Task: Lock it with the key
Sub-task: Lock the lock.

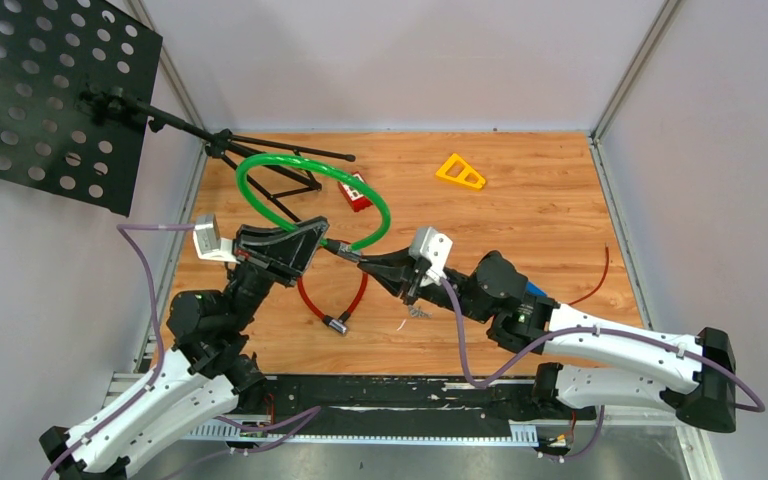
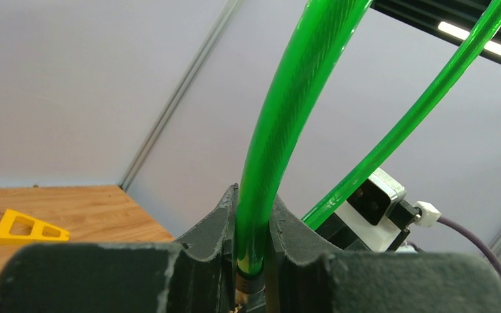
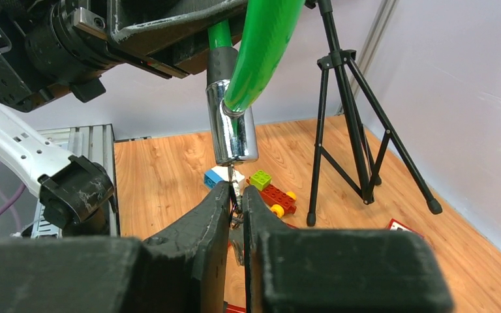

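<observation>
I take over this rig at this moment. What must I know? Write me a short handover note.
Left gripper: shut on the green cable, holding it in the air just above the lock barrel.
Right gripper: shut on the key, which points up into the bottom of the lock barrel.
Done: the cable end appears seated in the barrel and the key is at the keyhole.
Left: turn the key, then pull it out. Whether it is already turned cannot be told.

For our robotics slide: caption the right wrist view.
Right tool pinches the key below the chrome lock barrel of the green cable, gripped by the left tool.
</observation>
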You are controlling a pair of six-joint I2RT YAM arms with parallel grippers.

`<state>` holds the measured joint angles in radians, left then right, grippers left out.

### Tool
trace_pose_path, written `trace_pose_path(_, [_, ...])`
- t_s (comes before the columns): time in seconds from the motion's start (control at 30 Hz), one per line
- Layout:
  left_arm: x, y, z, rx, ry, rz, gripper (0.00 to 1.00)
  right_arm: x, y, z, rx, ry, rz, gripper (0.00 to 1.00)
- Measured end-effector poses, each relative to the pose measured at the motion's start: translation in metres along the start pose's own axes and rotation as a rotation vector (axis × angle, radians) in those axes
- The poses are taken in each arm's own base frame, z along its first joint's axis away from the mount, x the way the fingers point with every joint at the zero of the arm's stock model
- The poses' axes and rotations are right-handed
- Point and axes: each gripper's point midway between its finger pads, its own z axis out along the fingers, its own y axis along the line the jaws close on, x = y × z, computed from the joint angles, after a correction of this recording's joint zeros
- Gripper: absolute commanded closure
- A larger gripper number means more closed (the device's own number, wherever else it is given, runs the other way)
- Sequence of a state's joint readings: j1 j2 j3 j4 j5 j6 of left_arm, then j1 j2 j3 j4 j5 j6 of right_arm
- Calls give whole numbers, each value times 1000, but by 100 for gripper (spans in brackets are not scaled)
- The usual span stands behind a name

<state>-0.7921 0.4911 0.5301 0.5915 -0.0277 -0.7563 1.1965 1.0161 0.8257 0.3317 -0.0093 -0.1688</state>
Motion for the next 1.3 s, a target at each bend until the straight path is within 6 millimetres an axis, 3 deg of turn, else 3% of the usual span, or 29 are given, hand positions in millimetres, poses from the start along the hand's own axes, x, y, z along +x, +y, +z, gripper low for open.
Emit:
trace_pose_path(0.07, [1, 1, 1, -1, 1, 1, 100, 2, 1, 1, -8, 5, -2, 67])
trace_pose_path(0.17, [1, 0, 1, 3, 3, -2, 100, 3, 5, 1, -31, 5, -9, 50])
trace_pose_path(0.43, [-3, -5, -1, 20, -7, -1, 100, -9, 10, -6, -64, -28, -25, 38])
trace_pose_path(0.73, [-3, -6, -3, 26, -7, -1, 100, -69, 1, -30, -27, -194, 2, 34])
trace_pose_path(0.97, [0, -5, -3, 26, 0, -1, 100, -96, -2, -17, -23, -254, 34, 31])
trace_pose_path(1.1, [-1, -5, -3, 28, -2, -1, 100, -100, -1, -4, -31, -252, 51, 44])
trace_pose_path(1.23, [0, -5, -3, 27, -1, -1, 100, -99, 2, 4, -48, -248, 56, 94])
trace_pose_path(1.3, [1, -4, -3, 26, 2, 1, 100, -99, 3, 4, -52, -249, 60, 100])
